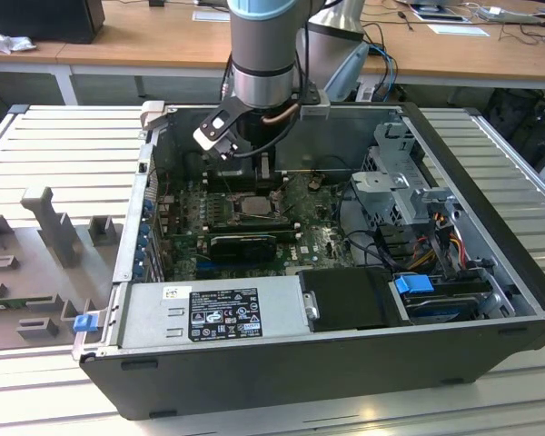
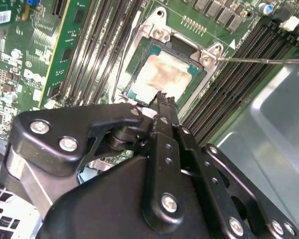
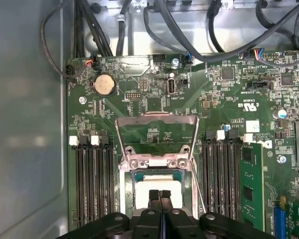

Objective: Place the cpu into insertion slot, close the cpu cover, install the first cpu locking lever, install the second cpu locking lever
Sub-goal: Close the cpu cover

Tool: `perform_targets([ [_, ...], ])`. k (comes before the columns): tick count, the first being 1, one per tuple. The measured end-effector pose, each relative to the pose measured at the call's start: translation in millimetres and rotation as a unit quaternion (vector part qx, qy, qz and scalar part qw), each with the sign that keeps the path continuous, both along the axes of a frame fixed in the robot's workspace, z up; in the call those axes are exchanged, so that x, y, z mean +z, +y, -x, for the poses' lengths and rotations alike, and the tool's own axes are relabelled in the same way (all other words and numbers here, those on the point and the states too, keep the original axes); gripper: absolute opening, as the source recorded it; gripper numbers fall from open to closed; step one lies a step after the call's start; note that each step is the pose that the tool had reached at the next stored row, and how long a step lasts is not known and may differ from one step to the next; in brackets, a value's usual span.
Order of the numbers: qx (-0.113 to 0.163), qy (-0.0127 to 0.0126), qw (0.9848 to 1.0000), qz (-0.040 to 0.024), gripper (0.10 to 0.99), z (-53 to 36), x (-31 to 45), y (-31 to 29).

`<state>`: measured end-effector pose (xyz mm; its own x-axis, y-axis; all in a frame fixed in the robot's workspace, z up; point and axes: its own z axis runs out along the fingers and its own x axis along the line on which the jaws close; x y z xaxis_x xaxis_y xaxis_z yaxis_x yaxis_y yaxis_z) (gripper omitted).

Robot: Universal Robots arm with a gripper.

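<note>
Claw (image 3: pixel 159 196) pinched — over cpu (image 3: pixel 143 191) in insertion slot (image 3: pixel 124 191)

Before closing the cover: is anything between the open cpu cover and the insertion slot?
Yes: the gripper, fingers shut, hangs over the cpu seated in the insertion slot, in the path of the cpu cover. Nothing else visible.

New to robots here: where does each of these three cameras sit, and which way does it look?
Exterior view: off the arm, higher than the open black computer case, looking down into it; the grey robot arm reaches in.
First wrist view: on the arm, facing the green circuit board nearly square-on; the black gripper shows, shut.
Second wrist view: on the arm, looking slantwise past the gripper.
Shared: both wrist views show the small square silvery-beige cpu in its dark-framed socket.
</note>
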<state>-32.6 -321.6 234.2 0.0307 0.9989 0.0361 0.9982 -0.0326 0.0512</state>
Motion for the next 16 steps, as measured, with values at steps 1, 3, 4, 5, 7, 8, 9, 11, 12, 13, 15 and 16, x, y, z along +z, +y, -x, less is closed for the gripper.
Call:
perform_targets([
  [1, 0.0, 0.0, 1.0, 0.0, 0.106, 0.0, 1.3, 0.0],
  [3, 0.0, -0.0001, 1.0, -0.0002, 0.106, 0.0, 2.4, 0.1],
  [4, 0.0, -0.0001, 1.0, -0.0002, 0.106, 0.0, 2.5, 0.1],
  [5, 0.0, -0.0001, 1.0, -0.0001, 0.106, 0.0, 2.7, 0.0],
  [7, 0.0, 0.0, 1.0, -0.0001, 0.106, 0.0, 2.9, 0.0],
  [8, 0.0, 0.0, 1.0, 0.0, 0.106, 0.0, 3.0, 0.0],
  [9, 0.0, 0.0, 1.0, 0.0, 0.106, 0.0, 3.2, 0.0],
  [11, 0.0, 0.0, 1.0, 0.0, 0.106, 0.0, 3.9, 0.0],
  [12, 0.0, 0.0, 1.0, 0.0001, 0.106, 0.0, 4.0, 0.0],
  [13, 0.0, 0.0, 1.0, 0.0002, 0.106, 0.0, 4.1, 0.0],
  [15, 0.0, 0.0, 1.0, 0.0002, 0.106, 0.0, 4.1, 0.0],
  [16, 0.0, 0.0, 1.0, 0.0002, 0.106, 0.0, 4.1, 0.0],
])
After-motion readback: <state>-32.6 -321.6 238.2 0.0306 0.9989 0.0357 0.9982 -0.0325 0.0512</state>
